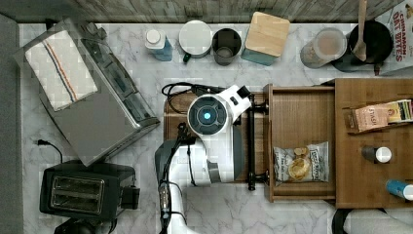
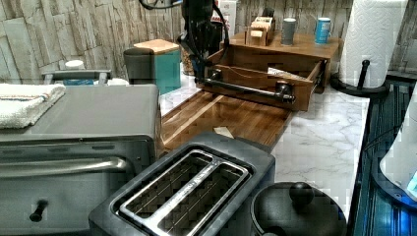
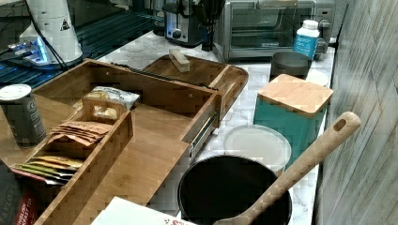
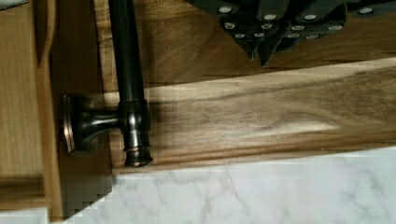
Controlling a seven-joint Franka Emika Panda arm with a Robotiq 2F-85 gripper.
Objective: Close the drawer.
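The drawer (image 1: 299,117) is pulled out wide, just past our claw (image 4: 261,53). The claw is pinched. The drawer is stiff wood and should slide easily, so we push on its black bar handle (image 4: 127,70).

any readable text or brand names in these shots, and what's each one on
"CINNAMON OAT BITES": on the cereal box at the top view's upper right.
"STASH": on the tea packets on the cabinet top, faint.
Chip bag in the drawer: print too blurred to read.
Blue bottle by the toaster oven: label unreadable.
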